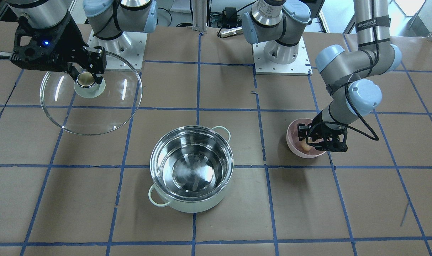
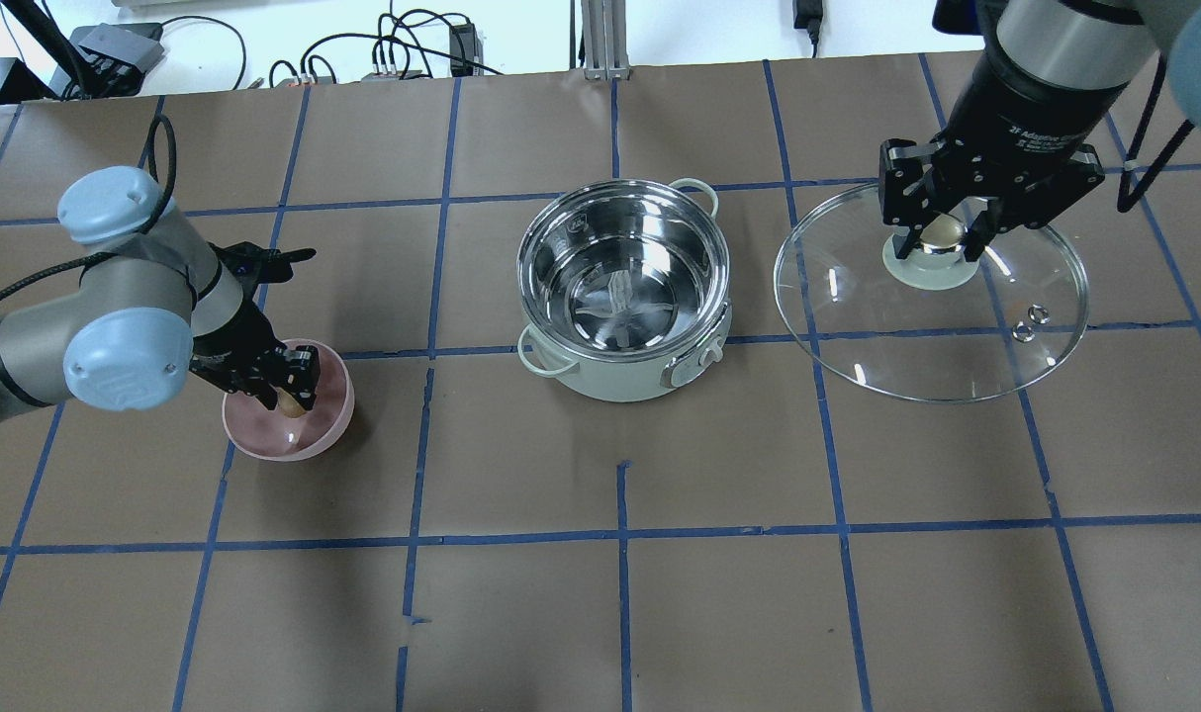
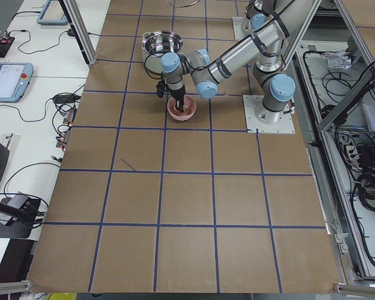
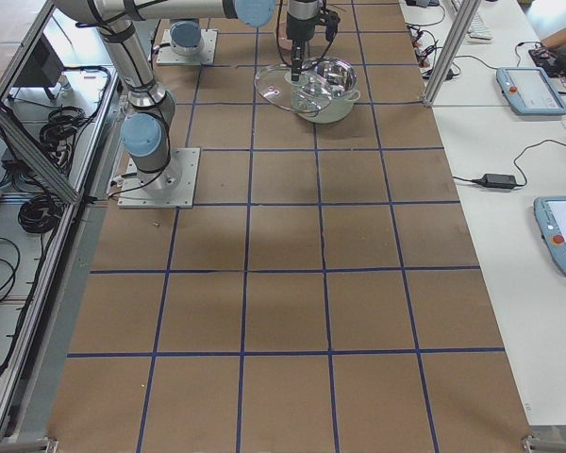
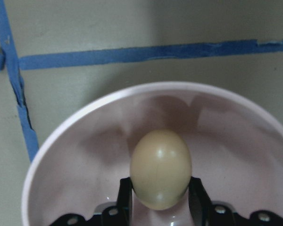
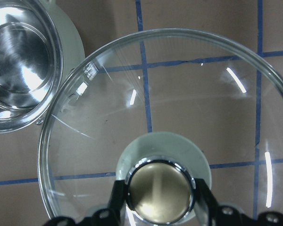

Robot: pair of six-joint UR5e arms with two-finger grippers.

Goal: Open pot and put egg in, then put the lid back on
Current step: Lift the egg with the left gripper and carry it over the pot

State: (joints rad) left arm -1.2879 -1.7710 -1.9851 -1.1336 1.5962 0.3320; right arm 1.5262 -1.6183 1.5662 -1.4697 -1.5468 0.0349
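The mint-green pot (image 2: pixel 620 381) stands open mid-table, its steel inside empty; it also shows in the front view (image 1: pixel 191 203). My right gripper (image 2: pixel 942 237) is shut on the beige knob (image 6: pixel 159 192) of the glass lid (image 2: pixel 858 316) and holds the lid beside the pot, clear of it; the lid is also in the front view (image 1: pixel 95 117). My left gripper (image 2: pixel 289 391) reaches into the pink bowl (image 2: pixel 264 440). Its fingers (image 5: pixel 125 197) sit against both sides of the tan egg (image 5: pixel 160 169), which is low in the bowl.
Brown paper with blue tape lines covers the table (image 2: pixel 620 593). Both arm bases (image 1: pixel 280 53) stand at the robot's edge. Cables and boxes (image 2: pixel 393 59) lie beyond the far edge. The pot's rim shows at the left of the right wrist view (image 6: pixel 68 47).
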